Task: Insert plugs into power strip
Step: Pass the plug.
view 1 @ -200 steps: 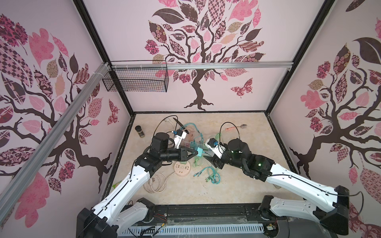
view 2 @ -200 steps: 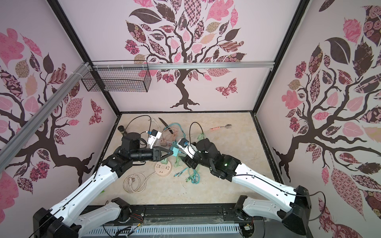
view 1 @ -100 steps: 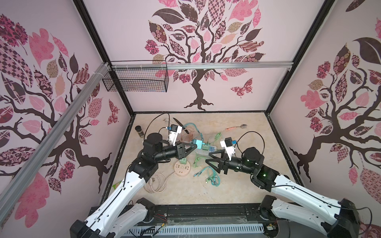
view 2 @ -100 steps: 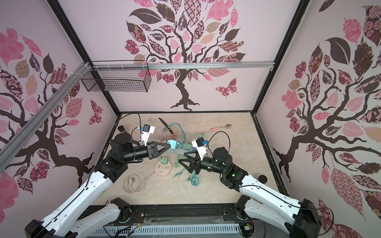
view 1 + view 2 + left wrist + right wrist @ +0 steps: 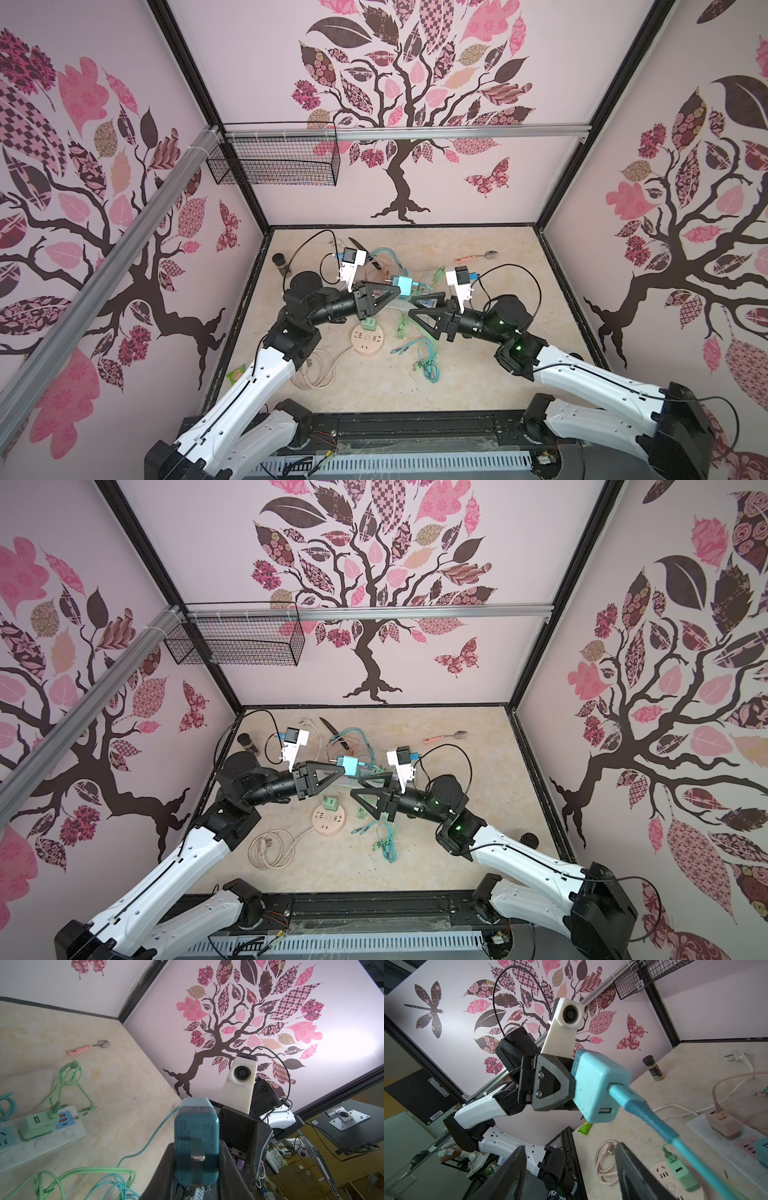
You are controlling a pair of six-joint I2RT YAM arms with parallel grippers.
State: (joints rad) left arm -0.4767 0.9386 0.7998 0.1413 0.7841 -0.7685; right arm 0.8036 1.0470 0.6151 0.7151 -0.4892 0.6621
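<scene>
Right wrist view — left jaws pinching teal plug (image 5: 598, 1088) | right jaws spread — gripping nothing

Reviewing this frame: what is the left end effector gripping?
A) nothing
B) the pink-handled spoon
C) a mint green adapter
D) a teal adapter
D: the left end effector is shut on the teal adapter, which the right wrist view shows pinched between its fingers with the teal cable trailing from it.
</scene>
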